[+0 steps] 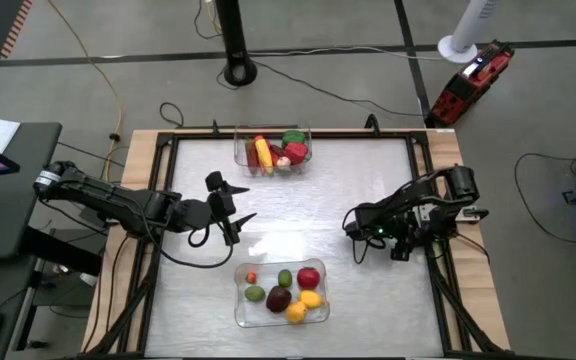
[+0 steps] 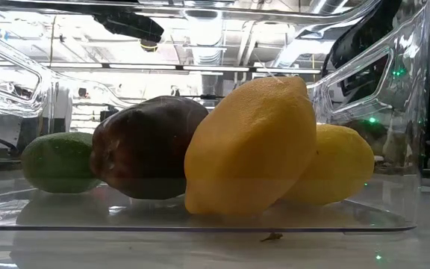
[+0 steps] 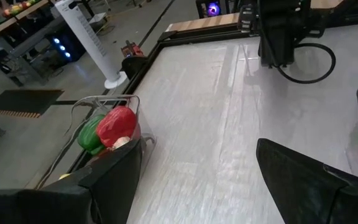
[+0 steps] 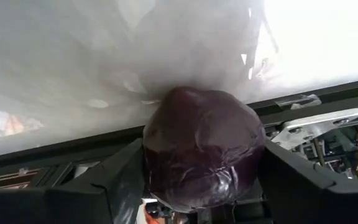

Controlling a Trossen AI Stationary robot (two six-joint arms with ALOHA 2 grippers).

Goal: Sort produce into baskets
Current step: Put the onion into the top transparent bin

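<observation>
A clear bin (image 1: 273, 150) at the table's far edge holds red, green and yellow-orange produce; it also shows in the left wrist view (image 3: 107, 127). A second clear bin (image 1: 280, 292) near the front edge holds a red, a dark purple, green, yellow and orange pieces, seen close up in the low view (image 2: 248, 146). My right gripper (image 1: 353, 225) is right of the table's middle, shut on a dark purple piece (image 4: 201, 149). My left gripper (image 1: 230, 210), also in its wrist view (image 3: 197, 180), is left of the middle, open and empty, between the two bins. My right gripper pinches the dark purple piece by its two opposite sides (image 4: 154, 155) between its two fingers (image 4: 114, 180). The fingers reach in from the table's right side. Whether the piece is clear of the table cannot be told.
A black frame (image 1: 158, 200) runs around the white table top (image 1: 368, 170). Bare table lies between the two bins and between the grippers. A cable loop (image 1: 200, 238) hangs by the left arm. A fan base (image 1: 463, 45) and a red tool (image 1: 468, 85) stand beyond the far right corner.
</observation>
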